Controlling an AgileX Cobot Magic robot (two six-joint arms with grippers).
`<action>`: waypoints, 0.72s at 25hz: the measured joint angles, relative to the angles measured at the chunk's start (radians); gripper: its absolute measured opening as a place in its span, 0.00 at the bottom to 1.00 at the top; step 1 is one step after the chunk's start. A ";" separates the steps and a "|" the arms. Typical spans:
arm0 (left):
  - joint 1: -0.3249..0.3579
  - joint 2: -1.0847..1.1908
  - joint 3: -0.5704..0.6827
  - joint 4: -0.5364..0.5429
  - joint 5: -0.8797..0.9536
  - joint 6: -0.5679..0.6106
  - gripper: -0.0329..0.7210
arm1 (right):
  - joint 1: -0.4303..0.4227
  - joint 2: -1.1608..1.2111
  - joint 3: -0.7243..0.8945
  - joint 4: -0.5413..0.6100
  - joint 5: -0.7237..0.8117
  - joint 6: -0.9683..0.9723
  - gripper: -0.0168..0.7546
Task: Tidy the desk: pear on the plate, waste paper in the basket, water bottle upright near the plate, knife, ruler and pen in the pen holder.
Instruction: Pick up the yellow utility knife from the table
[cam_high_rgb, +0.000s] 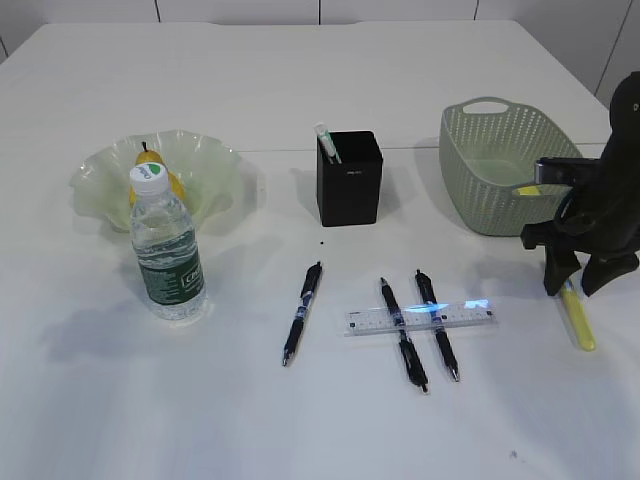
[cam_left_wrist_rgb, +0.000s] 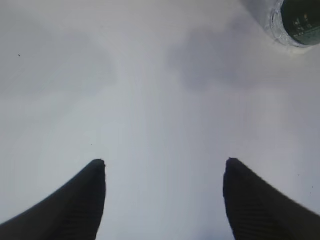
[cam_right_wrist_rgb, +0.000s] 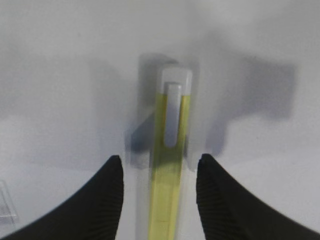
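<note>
White desk (cam_high_rgb: 300, 80) spreads before us, the tidying partly done. At its right, the green basket (cam_high_rgb: 470, 165) shows a scrap of yellow at its near rim, likely the waste paper (cam_high_rgb: 529, 189), though the arm hides much of it. At the left, the ruffled glass plate (cam_high_rgb: 210, 165) already holds the pear (cam_high_rgb: 150, 160), and the water bottle (cam_high_rgb: 167, 250) stands upright just in front of it. We judge those steps finished. The black pen holder (cam_high_rgb: 350, 180) at centre has one pale item in it. Left to do: the clear ruler (cam_high_rgb: 420, 319) lies across two black pens (cam_high_rgb: 435, 325), a third pen (cam_high_rgb: 301, 313) lies apart to their left, and a yellow knife (cam_right_wrist_rgb: 167, 170), slim with a white clip end, lies flat at the far right. Our right claw (cam_right_wrist_rgb: 159, 172) straddles that knife, jaws apart, not yet pinching. Our left claw (cam_left_wrist_rgb: 164, 167) hangs open over bare desk.
</note>
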 joint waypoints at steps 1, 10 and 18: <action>0.000 0.000 0.000 0.000 0.000 0.000 0.73 | 0.000 0.000 0.000 0.000 0.000 0.000 0.48; 0.000 0.000 0.000 0.000 -0.002 0.000 0.73 | 0.000 0.002 0.000 0.000 -0.005 0.000 0.45; 0.000 0.000 0.000 0.000 -0.002 0.000 0.73 | 0.000 0.012 0.000 0.000 -0.005 0.000 0.32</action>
